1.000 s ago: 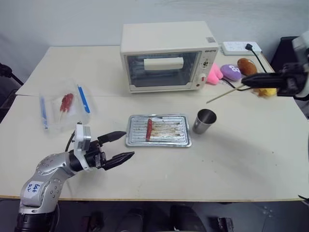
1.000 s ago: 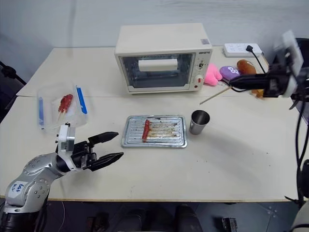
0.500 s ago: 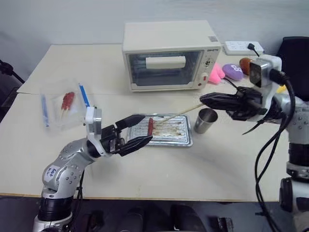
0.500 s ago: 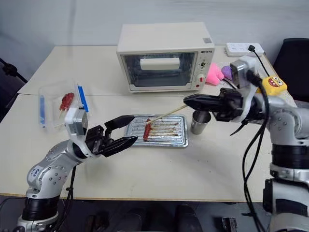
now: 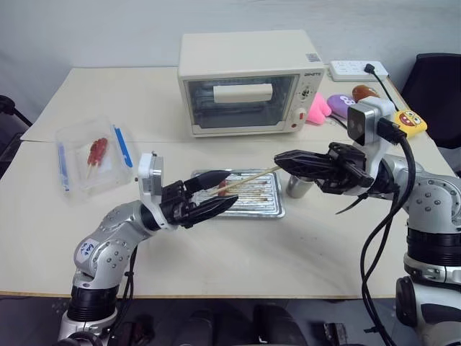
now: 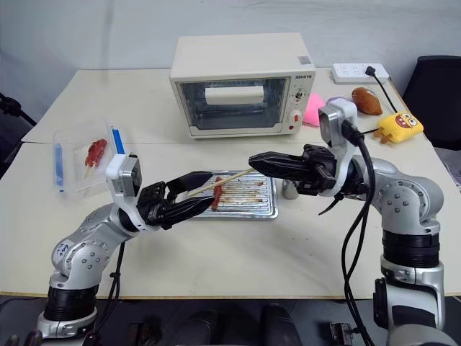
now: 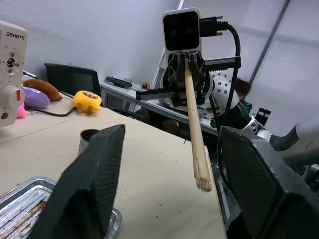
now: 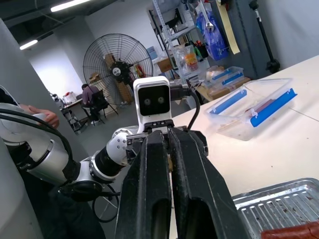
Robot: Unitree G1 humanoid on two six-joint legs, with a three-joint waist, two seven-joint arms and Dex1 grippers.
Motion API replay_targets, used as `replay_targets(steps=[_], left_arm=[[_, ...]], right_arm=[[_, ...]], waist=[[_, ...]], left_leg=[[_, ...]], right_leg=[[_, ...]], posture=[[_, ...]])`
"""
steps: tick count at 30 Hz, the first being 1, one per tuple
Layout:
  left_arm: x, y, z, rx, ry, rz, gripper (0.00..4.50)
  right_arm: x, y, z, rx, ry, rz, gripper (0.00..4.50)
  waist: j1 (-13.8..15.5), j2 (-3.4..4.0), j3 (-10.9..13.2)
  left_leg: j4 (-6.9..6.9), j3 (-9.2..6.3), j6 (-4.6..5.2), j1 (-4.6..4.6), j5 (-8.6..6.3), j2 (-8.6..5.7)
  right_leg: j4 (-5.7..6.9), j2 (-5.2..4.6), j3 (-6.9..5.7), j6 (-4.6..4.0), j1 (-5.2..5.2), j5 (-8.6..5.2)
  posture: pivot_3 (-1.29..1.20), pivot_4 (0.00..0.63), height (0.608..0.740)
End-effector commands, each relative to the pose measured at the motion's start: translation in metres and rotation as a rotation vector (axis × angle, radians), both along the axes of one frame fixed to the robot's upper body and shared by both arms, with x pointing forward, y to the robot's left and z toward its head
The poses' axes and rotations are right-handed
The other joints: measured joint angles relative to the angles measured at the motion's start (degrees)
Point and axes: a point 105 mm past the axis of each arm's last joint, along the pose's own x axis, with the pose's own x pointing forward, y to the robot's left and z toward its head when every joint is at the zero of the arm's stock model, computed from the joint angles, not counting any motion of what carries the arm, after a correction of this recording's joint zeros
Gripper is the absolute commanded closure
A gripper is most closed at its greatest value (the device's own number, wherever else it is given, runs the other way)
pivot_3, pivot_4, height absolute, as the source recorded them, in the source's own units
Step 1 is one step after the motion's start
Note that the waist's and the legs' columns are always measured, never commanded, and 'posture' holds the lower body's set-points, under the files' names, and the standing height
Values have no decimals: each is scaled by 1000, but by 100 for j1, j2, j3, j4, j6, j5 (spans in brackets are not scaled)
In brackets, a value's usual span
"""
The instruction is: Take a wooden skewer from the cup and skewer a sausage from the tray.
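My right gripper (image 5: 281,159) is shut on the wooden skewer (image 5: 252,175), which points level across the tray (image 5: 270,209) toward my left arm. My left gripper (image 5: 232,187) hovers over the tray's left end, open, its two fingers (image 7: 94,184) standing on either side of the skewer's free tip (image 7: 202,181) without touching it. The dark red sausage (image 6: 216,196) lies on the tray, partly hidden behind the left fingers. Beside the tray's right end, the steel cup (image 6: 289,190) stands behind the right gripper.
A cream toaster oven (image 5: 245,83) stands behind the tray. A clear plastic box with blue strips (image 5: 94,155) holding red pieces on sticks sits at the left. Plush toys (image 5: 407,122) and a power strip (image 5: 356,70) lie at the back right.
My right arm swung in from the far right and brought the skewer over the tray. My left gripper rose and moved right to the skewer's tip, and its fingers narrowed.
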Motion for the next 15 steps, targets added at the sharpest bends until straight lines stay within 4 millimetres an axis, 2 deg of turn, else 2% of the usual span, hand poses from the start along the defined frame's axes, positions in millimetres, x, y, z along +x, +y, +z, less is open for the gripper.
replay_targets(steps=[1, 9, 10, 14, 15], left_arm=[[-10, -5, 10, -19, -48, -39, 2316], [-11, -7, 13, -19, -63, -37, 4357], [-11, -7, 14, -19, -63, -37, 4475], [-11, -6, 12, -14, -57, -34, 4475], [-11, -5, 11, -11, -54, -30, 4493]], right_arm=[[-7, 2, 4, 14, -39, 20, 4500], [-6, 7, -6, 10, -26, 21, 4500], [-7, 8, -6, 13, -23, 21, 4500], [-4, 9, -8, 28, 19, -5, 4500], [-3, 8, -6, 41, 17, -23, 4250]], waist=[[0, 0, 0], [0, 0, 0], [0, 0, 0], [-1, 0, 0], [-1, 0, 0]], left_leg=[[0, 0, 0, 0, 0, 0], [0, 0, 0, 0, 0, 0], [0, 0, 0, 0, 0, 0], [-1, 0, 0, 0, 0, 0], [-1, 0, 0, 0, 0, 0]], right_leg=[[0, 0, 0, 0, 0, 0], [0, 0, 1, 0, 0, 0], [0, 0, 0, 0, 0, 0], [0, 0, 1, 0, 0, 0], [0, 0, 1, 0, 0, 0]], posture=[[0, 150, 740], [0, 150, 740], [0, 150, 740], [0, 150, 740], [0, 150, 740]])
